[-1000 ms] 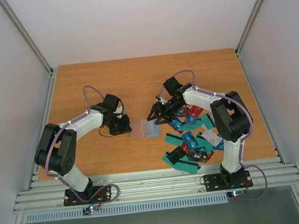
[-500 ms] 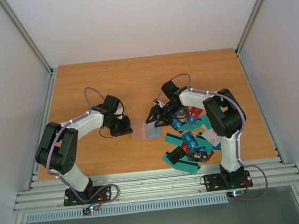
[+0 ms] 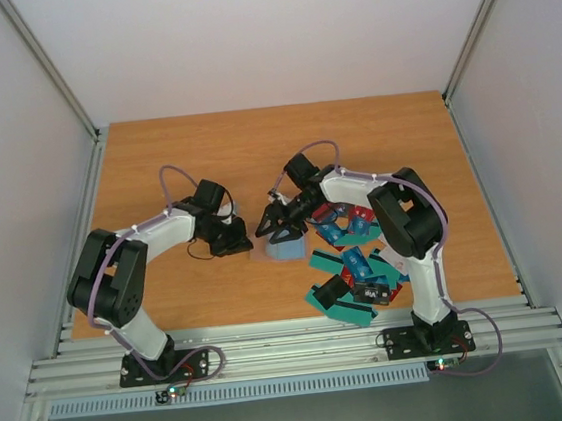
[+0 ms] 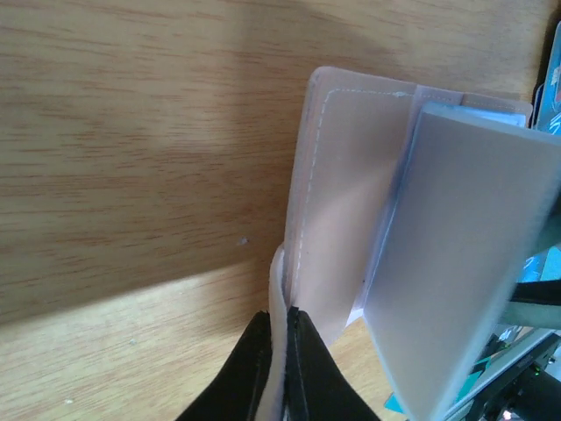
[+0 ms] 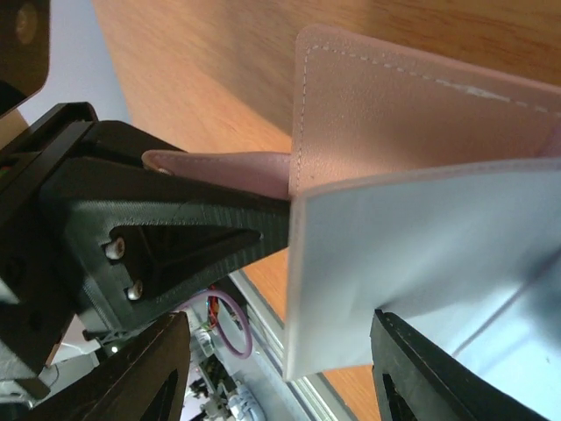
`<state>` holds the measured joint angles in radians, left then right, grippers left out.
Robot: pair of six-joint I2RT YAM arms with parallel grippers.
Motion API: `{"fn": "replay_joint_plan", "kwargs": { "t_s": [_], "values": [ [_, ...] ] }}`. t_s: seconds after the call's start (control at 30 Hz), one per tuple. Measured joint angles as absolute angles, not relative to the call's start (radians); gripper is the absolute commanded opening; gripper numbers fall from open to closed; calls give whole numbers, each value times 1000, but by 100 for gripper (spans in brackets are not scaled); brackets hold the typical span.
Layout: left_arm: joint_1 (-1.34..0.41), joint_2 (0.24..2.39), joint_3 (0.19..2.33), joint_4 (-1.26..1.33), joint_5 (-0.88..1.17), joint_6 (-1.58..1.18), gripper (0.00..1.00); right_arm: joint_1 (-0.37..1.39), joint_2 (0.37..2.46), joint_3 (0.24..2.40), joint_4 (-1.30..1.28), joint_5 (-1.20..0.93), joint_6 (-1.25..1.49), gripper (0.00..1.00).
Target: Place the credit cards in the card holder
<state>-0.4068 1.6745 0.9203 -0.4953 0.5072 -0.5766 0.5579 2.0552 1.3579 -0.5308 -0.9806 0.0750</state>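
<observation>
The card holder [image 3: 285, 249] lies on the table between the arms, tan-pink on one face [image 4: 346, 202] and grey-blue on the other [image 4: 465, 263]. My left gripper [image 3: 234, 240] is shut on a thin pale flap at the holder's edge [image 4: 282, 326]. My right gripper [image 3: 270, 221] stands open over the holder. The raised grey-blue flap [image 5: 421, 254] stands between its fingers [image 5: 145, 377], and the right one touches it. The credit cards [image 3: 356, 258], mostly teal with some red, blue and white, lie in a pile to the right of the holder. No card is in either gripper.
The black body of the left gripper [image 5: 131, 237] fills the left of the right wrist view, close to my right fingers. A metal rail [image 3: 296, 350] runs along the table's near edge. White walls stand on both sides and at the back.
My right gripper has moved left from the pile's edge onto the card holder, and the grey-blue flap now stands raised. The left gripper has kept its grip and place.
</observation>
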Motion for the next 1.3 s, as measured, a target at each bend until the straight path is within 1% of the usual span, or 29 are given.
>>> {"fn": "replay_joint_plan", "kwargs": {
  "t_s": [0.13, 0.3, 0.4, 0.6, 0.73, 0.97, 1.1, 1.3],
  "values": [
    [-407, 1682, 918, -484, 525, -577, 4, 560, 2093, 1378, -525, -993, 81, 58],
    [-407, 1689, 915, -480, 540, -576, 8, 559, 2144, 1404, -516, -997, 90, 57],
    [-404, 1689, 911, -479, 546, -573, 15, 560, 2168, 1416, -513, -1003, 94, 57],
    [-391, 1646, 877, -506, 533, -570, 33, 560, 2197, 1442, -524, -1005, 93, 57],
    [-387, 1568, 887, -571, 487, -550, 39, 560, 2197, 1467, -556, -998, 79, 57],
    [-386, 1443, 976, -670, 450, -503, 41, 560, 2185, 1489, -618, -977, 53, 57],
    [-386, 1433, 1029, -678, 476, -473, 41, 560, 2157, 1506, -658, -958, 41, 56],
    [-395, 1434, 1051, -677, 535, -451, 40, 552, 2099, 1520, -710, -916, 2, 56]
  ]
}}
